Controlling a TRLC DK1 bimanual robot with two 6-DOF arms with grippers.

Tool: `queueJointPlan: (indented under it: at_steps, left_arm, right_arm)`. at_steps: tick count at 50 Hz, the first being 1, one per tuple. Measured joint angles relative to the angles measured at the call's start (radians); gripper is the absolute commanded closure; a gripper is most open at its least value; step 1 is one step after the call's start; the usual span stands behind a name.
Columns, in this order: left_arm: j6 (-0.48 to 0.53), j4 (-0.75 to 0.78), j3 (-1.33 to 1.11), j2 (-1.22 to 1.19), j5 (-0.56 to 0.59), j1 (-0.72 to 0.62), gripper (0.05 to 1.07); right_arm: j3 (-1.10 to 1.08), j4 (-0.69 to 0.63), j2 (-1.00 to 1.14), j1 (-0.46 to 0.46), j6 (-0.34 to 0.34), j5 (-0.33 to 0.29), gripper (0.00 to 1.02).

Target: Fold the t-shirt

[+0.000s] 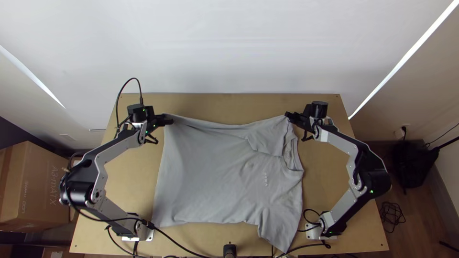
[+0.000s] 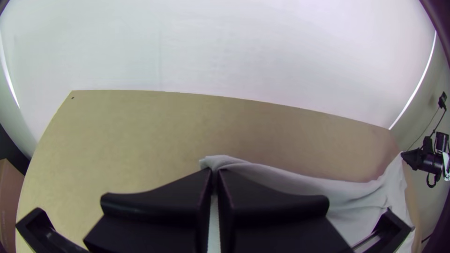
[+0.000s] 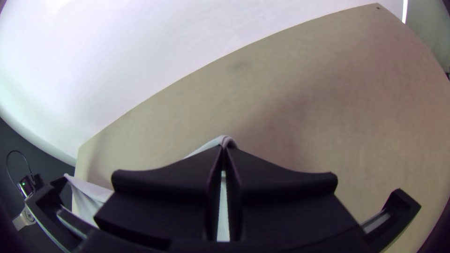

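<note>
- From where I stand, the grey t-shirt (image 1: 205, 177) lies mostly spread across the wooden table (image 1: 229, 101), its collar (image 1: 292, 161) towards the right arm.
- The left gripper (image 1: 170, 121) is closed on the far corner at the hem end, cloth pinched between its 2 fingertips.
- The right gripper (image 1: 288, 114) is closed too, clamping the far edge at the collar end.
- Between those 2 grips, the far edge bows towards the near side, with loose creases along it.
- The near sleeve (image 1: 281, 229) points towards the table's near edge.
- A cardboard box (image 1: 40, 191) sits beyond the table's left side.
</note>
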Motion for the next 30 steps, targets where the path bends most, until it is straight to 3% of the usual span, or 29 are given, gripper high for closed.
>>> queueJointPlan:
  at_steps: [18,30]
  left_arm:
    - [-0.001,-0.031,0.291,0.262,0.01,0.021,1.05]
    - [-0.031,-0.179,0.494,0.35,0.014,0.021,1.05]
  right_arm:
    - [0.296,-0.046,0.223,-0.028,-0.008,0.047,1.0]
    - [0.553,-0.298,0.338,-0.028,0.007,0.05,1.0]
